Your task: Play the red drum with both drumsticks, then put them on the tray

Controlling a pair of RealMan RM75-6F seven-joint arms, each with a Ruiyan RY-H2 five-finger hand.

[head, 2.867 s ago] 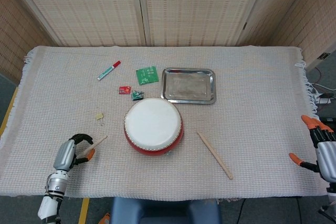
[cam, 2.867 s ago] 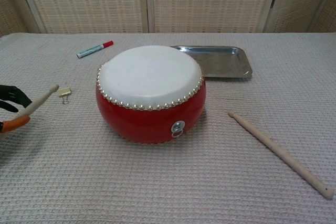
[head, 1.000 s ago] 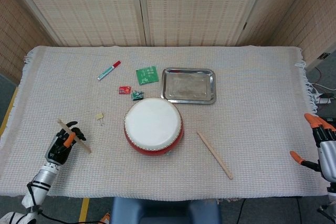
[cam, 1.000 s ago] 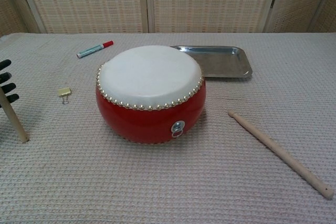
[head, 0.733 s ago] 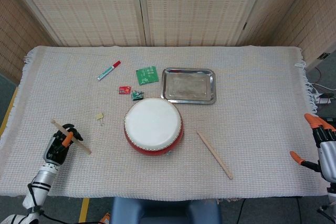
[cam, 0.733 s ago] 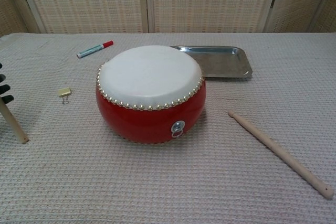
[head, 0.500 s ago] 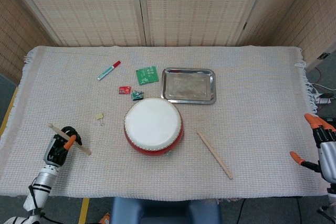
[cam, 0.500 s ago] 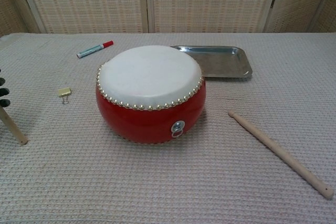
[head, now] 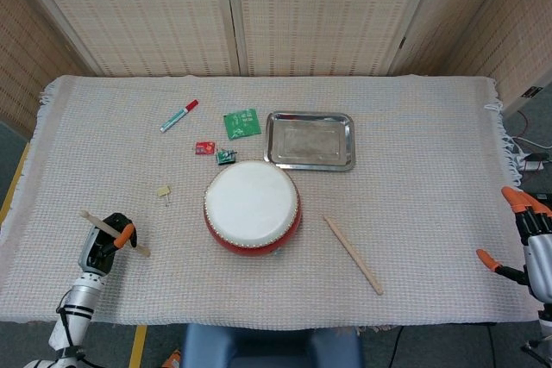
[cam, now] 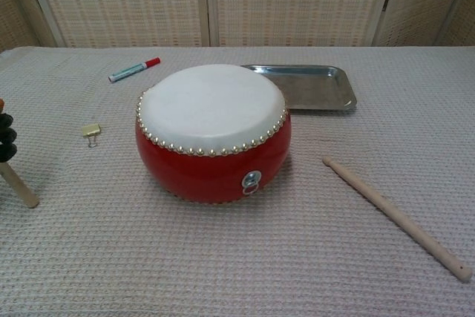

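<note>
The red drum (head: pixel 252 208) (cam: pixel 214 133) with its white skin stands at the table's middle front. My left hand (head: pixel 105 245) (cam: pixel 7 137) grips one wooden drumstick (head: pixel 114 233) (cam: pixel 19 186) at the front left, well away from the drum; the stick's lower end points toward the cloth. The second drumstick (head: pixel 354 254) (cam: pixel 395 216) lies loose on the cloth right of the drum. My right hand (head: pixel 528 243) hovers at the far right edge, fingers apart, holding nothing. The steel tray (head: pixel 310 140) (cam: pixel 306 87) sits behind the drum with nothing on it.
A red-capped marker (head: pixel 178 115) (cam: pixel 133 69), a green card (head: pixel 242 122), small red and green bits (head: pixel 205 149) and a binder clip (head: pixel 164 192) (cam: pixel 91 131) lie left and behind the drum. A woven cloth (head: pixel 414 170) covers the table.
My left hand has risen a little with its drumstick, which turned from pointing at the drum to slanting down. The right hand stays put.
</note>
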